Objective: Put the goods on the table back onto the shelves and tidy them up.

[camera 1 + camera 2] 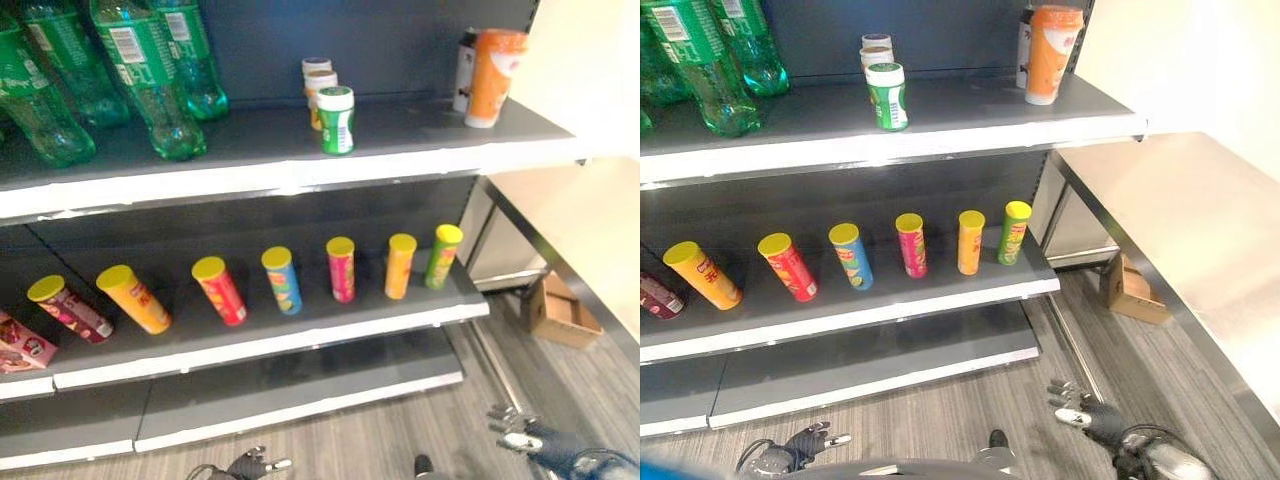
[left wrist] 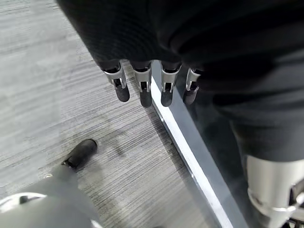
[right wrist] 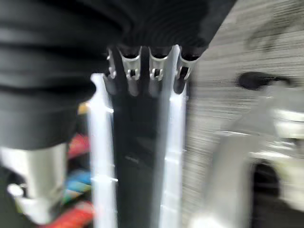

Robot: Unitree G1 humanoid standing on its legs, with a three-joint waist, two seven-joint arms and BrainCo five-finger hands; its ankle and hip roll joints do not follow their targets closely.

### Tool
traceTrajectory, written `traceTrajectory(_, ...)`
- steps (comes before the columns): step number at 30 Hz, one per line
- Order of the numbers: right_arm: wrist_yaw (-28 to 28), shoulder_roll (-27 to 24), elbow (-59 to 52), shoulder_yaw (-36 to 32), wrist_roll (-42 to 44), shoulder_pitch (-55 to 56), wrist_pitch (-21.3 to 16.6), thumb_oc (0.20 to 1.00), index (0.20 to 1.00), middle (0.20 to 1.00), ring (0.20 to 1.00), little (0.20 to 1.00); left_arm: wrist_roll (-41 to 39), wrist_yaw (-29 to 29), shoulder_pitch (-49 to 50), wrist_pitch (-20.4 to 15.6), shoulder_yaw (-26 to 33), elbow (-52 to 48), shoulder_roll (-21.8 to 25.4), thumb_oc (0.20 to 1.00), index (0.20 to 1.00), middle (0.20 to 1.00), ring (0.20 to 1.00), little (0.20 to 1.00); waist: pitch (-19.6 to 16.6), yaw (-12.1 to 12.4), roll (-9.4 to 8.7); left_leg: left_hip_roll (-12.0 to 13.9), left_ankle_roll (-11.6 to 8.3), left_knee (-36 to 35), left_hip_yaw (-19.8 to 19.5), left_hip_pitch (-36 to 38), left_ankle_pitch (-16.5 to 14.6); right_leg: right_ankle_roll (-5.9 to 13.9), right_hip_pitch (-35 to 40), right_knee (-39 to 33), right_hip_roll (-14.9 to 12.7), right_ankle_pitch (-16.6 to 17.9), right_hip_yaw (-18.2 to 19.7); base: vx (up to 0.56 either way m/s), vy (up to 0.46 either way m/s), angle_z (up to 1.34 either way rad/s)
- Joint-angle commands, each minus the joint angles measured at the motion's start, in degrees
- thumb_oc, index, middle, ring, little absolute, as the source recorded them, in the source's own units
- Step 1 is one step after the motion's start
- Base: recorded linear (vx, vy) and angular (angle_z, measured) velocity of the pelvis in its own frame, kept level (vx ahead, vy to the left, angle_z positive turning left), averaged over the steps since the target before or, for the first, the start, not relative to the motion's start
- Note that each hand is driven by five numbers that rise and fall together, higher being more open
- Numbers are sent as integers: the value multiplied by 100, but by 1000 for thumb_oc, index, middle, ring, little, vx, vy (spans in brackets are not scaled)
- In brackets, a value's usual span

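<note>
Several chip cans with yellow lids (image 1: 282,280) lie in a row on the middle shelf (image 1: 300,335). On the top shelf (image 1: 260,150) stand green bottles (image 1: 150,70), a green-and-white canister (image 1: 336,120) with small jars behind it, and an orange tub (image 1: 492,75). My left hand (image 1: 250,463) hangs low over the floor in front of the shelves, open and holding nothing. Lower right, near the table's edge, my right hand (image 1: 1080,410) is also open and holds nothing. In the wrist views the left fingers (image 2: 142,90) and right fingers (image 3: 142,76) hang straight.
A pale table (image 1: 1200,230) runs along the right side, next to the shelf end. A cardboard box (image 1: 560,310) sits on the grey floor under it. The bottom shelf (image 1: 300,385) juts out lowest. A pink bag (image 1: 20,345) lies at the middle shelf's far left.
</note>
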Motion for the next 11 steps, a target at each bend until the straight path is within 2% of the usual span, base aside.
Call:
traceTrajectory(1, -464, 472, 980, -19, -1235, -748, -461, 1000, 1000, 1000, 1000, 1000, 123, 107, -429, -97, 102, 238, 206, 1000, 1000, 1000, 1000, 1000, 0, 240, -171, 14, -51, 64, -333, 43, -202, -37, 144, 340, -25, -372, -283, 10, -1, 33)
traceTrajectory(2, -1259, 1156, 2272, -60, -2009, -1087, -593, 1000, 1000, 1000, 1000, 1000, 75, 249, -437, -72, 27, 287, 147, 1000, 1000, 1000, 1000, 1000, 6, 308, -163, -16, -13, 64, -400, 46, -217, -44, 196, 325, -37, -381, -330, 17, -6, 29)
traceTrajectory(6, -2549, 2242, 4195, -455, -2371, -1734, -645, 1000, 1000, 1000, 1000, 1000, -114, 616, -436, -40, 90, 465, -5, 1000, 1000, 1000, 1000, 1000, 32, 431, -108, -53, 48, 73, -538, 35, -229, -62, 291, 294, -32, -401, -431, 21, -16, 16)
traceTrajectory(8, -2661, 2491, 4752, -573, -2189, -1797, -621, 1000, 1000, 1000, 1000, 1000, -148, 672, -371, -42, 109, 550, -103, 1000, 1000, 1000, 1000, 1000, 41, 471, -79, -60, 53, 65, -595, 65, -238, -76, 376, 266, -29, -419, -495, 33, -14, 18)
traceTrajectory(11, -2697, 2566, 5032, -494, -2330, -1874, -556, 1000, 1000, 1000, 1000, 1000, -135, 698, -316, -50, 84, 581, -171, 1000, 1000, 1000, 1000, 1000, 57, 518, -50, -67, 53, 64, -642, 94, -247, -92, 473, 243, -26, -442, -571, 26, -8, 29)
